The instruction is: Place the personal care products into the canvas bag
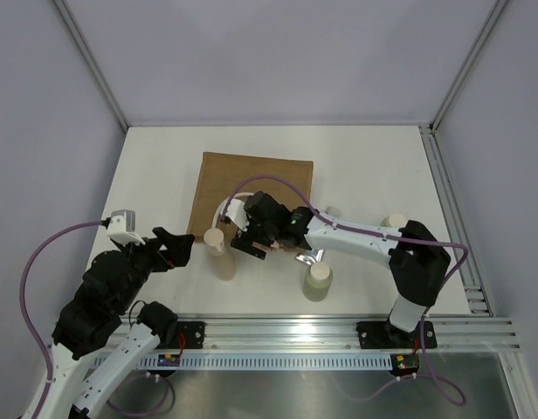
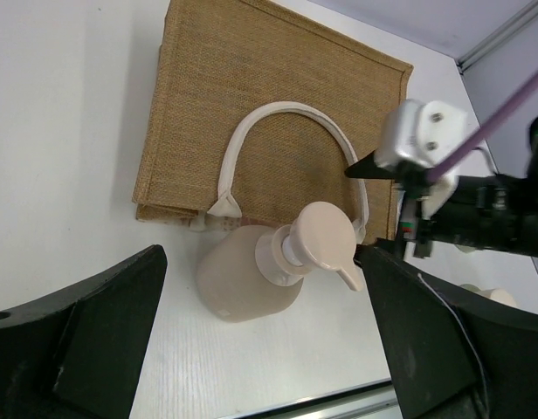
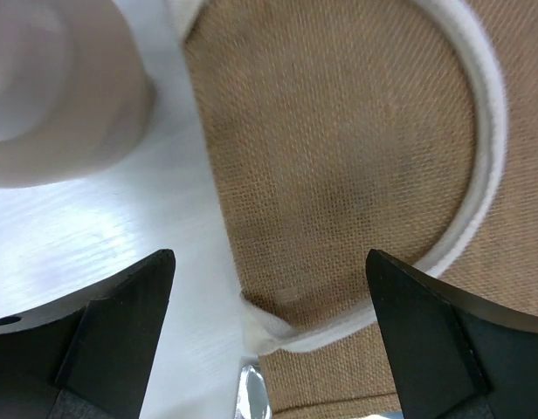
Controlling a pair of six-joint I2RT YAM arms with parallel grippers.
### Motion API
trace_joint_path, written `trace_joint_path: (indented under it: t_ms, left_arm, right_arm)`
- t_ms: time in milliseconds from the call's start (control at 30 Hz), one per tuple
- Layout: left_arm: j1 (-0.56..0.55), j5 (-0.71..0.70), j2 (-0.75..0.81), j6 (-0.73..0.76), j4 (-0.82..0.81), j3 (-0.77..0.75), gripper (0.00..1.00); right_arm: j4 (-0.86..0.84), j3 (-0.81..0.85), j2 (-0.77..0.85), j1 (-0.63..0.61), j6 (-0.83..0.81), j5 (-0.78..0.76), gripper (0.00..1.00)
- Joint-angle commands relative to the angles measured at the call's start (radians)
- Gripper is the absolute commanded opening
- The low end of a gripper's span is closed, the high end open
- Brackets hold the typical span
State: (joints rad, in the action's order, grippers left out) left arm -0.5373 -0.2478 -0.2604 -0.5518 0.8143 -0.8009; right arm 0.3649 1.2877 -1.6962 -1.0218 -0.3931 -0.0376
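The canvas bag (image 1: 251,183) lies flat on the table (image 1: 374,166), a beige pump bottle (image 2: 251,279) by its cream handle (image 3: 479,131). The left end effector (image 1: 177,247) and right end effector (image 1: 248,236) are spread and empty. I think the right must pinch the handle next to open the bag.

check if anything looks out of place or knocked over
The canvas bag lies flat on the table, its cream handle flopped across the jute, so its mouth looks closed. The beige pump bottle beside it stands upright; nothing is spilled.
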Motion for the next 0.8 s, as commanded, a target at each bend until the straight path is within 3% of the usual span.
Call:
trace_joint_path:
  t_ms: [0, 267, 433, 567, 600, 667, 700, 767]
  left_arm:
    - [-0.001, -0.002, 0.02, -0.016, -0.043, -0.004, 0.99]
    - [-0.001, 0.019, 0.024, -0.03, -0.049, 0.011, 0.99]
    - [-0.001, 0.021, 0.033, -0.036, -0.061, 0.025, 0.99]
    - [-0.001, 0.03, 0.023, -0.034, -0.073, 0.026, 0.99]
    - [-0.001, 0.033, 0.02, -0.031, -0.075, 0.026, 0.99]
    - [-0.001, 0.036, 0.013, -0.028, -0.079, 0.023, 0.99]
    - [-0.001, 0.038, 0.01, -0.028, -0.081, 0.022, 0.99]
    - [-0.003, 0.045, 0.009, -0.025, -0.09, 0.023, 0.99]
  right_arm:
    - [-0.072, -0.036, -0.075, 0.006, 0.033, -0.121, 0.99]
    - [-0.13, -0.077, -0.094, 0.002, 0.095, -0.152, 1.0]
    - [-0.221, -0.117, -0.143, -0.001, 0.077, -0.39, 0.98]
    - [-0.337, -0.151, -0.14, 0.0, 0.028, -0.469, 0.81]
    - [-0.346, -0.159, -0.129, 0.0, 0.022, -0.47, 0.69]
    - [-0.353, -0.162, -0.088, 0.002, 0.013, -0.455, 0.58]
    - [-0.353, -0.16, -0.07, 0.0, 0.011, -0.429, 0.45]
    - [-0.337, -0.15, -0.013, 0.009, 0.007, -0.383, 0.31]
